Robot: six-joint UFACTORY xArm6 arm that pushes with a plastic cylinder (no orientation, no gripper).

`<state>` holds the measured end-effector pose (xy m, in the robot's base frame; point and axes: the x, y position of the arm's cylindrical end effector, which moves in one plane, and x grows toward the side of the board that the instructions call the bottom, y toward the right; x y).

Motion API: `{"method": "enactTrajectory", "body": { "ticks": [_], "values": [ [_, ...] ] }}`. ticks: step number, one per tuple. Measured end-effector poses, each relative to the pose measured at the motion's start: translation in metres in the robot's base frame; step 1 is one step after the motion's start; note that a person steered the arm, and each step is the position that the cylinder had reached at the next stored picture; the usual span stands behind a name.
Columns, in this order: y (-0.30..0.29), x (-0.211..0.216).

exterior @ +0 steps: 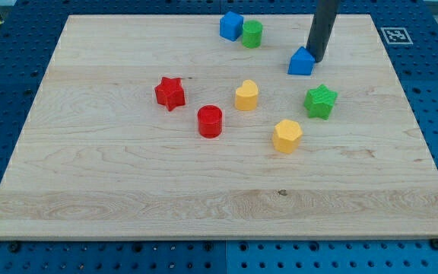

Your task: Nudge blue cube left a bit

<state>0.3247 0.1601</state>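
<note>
The blue cube [231,25] sits near the view's top, just left of a green cylinder [252,34] that touches it or nearly does. My tip [315,59] is at the lower end of the dark rod coming down from the view's top. It stands well to the right of and below the blue cube, right against the right side of a second blue block with a pointed top [301,62].
On the wooden board [112,190] lie a red star [169,93], a red cylinder [210,121], a yellow heart-like block [246,95], a yellow hexagon [287,135] and a green star [321,101]. A marker tag [393,35] sits at the top right corner.
</note>
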Motion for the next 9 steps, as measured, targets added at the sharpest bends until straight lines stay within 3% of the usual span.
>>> {"method": "enactTrajectory", "body": {
  "ticks": [4,6,9],
  "values": [
    [-0.042,0.001],
    [-0.042,-0.093],
    [-0.121,-0.101]
  ]
}}
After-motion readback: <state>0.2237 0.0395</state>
